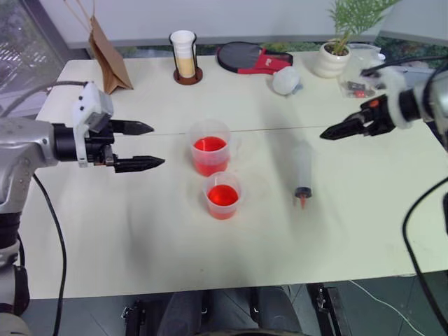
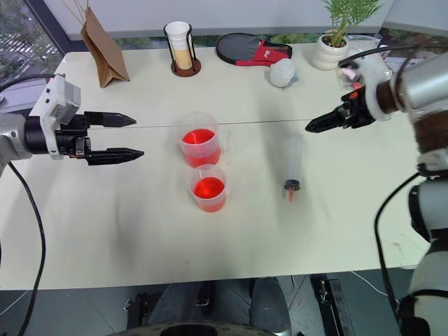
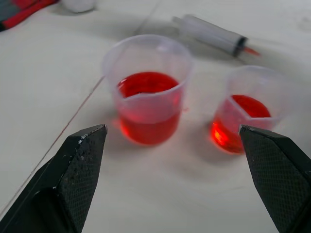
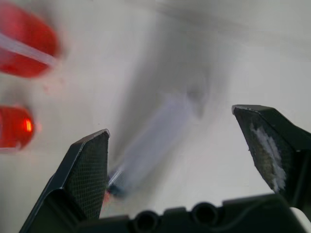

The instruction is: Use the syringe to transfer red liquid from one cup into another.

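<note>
Both sets of fingers are spread and hold nothing: the left gripper hovers left of the larger cup and smaller cup, both holding red liquid; the right gripper hangs above the syringe lying on the surface.

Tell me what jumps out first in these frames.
Two clear cups of red liquid at the table's middle: the taller cup just behind the shorter cup. To their right the syringe lies flat, untouched. An open end effector hovers at each side, the left end effector facing the cups, the right end effector above and beyond the syringe.
</note>
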Available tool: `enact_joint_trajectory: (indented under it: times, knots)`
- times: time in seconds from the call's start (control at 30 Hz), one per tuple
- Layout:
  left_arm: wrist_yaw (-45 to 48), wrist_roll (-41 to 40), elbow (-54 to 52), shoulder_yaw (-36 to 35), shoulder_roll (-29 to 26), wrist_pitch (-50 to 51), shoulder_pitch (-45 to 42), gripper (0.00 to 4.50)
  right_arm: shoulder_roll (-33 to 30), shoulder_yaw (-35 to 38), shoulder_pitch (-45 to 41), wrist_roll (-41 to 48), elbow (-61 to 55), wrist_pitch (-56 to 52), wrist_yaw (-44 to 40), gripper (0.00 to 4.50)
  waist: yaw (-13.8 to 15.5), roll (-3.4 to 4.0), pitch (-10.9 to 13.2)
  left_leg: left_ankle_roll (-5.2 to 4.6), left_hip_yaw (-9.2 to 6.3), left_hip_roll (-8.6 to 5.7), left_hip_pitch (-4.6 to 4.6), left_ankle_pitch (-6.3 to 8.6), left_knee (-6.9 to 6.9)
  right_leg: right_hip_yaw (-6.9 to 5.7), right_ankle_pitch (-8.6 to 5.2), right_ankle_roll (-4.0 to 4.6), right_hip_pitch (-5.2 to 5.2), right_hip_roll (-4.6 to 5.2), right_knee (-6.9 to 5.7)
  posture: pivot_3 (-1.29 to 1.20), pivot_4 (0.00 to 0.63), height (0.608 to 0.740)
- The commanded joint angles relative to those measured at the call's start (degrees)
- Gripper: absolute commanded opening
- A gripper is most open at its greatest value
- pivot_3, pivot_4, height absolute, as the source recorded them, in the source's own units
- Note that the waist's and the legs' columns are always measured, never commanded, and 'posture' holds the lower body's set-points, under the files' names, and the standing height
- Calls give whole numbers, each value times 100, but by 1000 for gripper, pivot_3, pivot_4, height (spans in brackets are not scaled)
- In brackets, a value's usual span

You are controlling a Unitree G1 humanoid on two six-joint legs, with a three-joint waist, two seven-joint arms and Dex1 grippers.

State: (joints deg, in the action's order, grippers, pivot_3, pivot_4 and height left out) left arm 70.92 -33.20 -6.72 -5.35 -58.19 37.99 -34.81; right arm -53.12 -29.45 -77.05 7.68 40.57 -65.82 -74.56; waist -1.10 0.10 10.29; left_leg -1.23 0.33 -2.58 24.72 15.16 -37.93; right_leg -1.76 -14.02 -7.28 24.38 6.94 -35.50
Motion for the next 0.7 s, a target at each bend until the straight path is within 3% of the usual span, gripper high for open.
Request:
enact_joint_trajectory:
  times: [0.03,0.17,0.37,0.6,0.7]
  knots:
    - [123,-80,-389,-12,-113,-26,-244,4469,414,-98,-582,-358,1151,-445,74,4500,2,0,0,0,2,1,0,-1,0,0,0,0,1,0,-1,0,150,740]
    - [215,-176,-869,73,-107,70,-193,4469,1026,5,-628,-536,2004,-678,397,4500,13,-1,0,0,1,3,0,-1,-9,0,0,0,7,-4,-56,0,150,740]
    - [165,-328,-1346,81,-90,186,-53,4469,1552,146,-518,-703,2397,-691,725,4500,12,-1,0,0,-2,2,0,-2,-17,1,0,-1,7,-7,-62,0,150,740]
    - [2,-141,-1402,203,-19,30,239,4469,2161,1081,-504,-668,2891,-811,2007,4500,-7,-1,0,6,-4,6,-3,-6,-17,1,0,-1,7,-11,-67,0,150,740]
    - [-97,-285,-1408,118,88,91,253,4500,2277,1320,-467,-742,2901,-694,2491,3645,14,-1,0,7,-6,6,-3,-6,-18,1,0,-1,6,-11,-67,0,150,740]
